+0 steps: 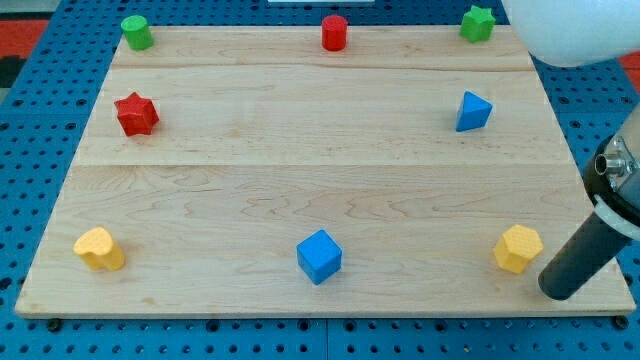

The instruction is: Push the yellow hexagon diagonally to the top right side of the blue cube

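Blocks on my bench [300,130] number eight, two each of yellow, blue, red and green, with my tip [556,293], bearing no gripper, just right of the yellow hexagon [518,248], well right of the blue cube [319,256].

board [330,180]: pale wood with fine grain, in joined planks, smooth, matt
base under board [30,150]: blue perforated sheet, hard look, slight sheen
yellow hexagon [518,248]: looks like matt plastic, smooth faces
blue cube [319,256]: same plastic look, smooth, little shine
red star [136,114]: smooth, matt
blue triangular block [473,111]: smooth, matt
rod with my tip [556,292]: dark, matt, maybe rubber or plastic
part above rod [612,165]: shiny metal look
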Available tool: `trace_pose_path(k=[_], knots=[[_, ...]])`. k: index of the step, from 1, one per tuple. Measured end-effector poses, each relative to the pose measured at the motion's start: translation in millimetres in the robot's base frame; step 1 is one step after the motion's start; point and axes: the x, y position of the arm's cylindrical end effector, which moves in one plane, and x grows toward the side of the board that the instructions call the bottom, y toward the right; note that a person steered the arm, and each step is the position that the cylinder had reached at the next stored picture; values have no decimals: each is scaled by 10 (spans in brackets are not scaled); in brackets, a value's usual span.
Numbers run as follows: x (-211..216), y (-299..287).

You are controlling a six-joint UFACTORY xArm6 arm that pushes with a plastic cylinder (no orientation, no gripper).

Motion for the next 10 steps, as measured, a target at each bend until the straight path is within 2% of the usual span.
trace_pose_path(k=[8, 10], knots=[[-207, -228], [-374, -86]])
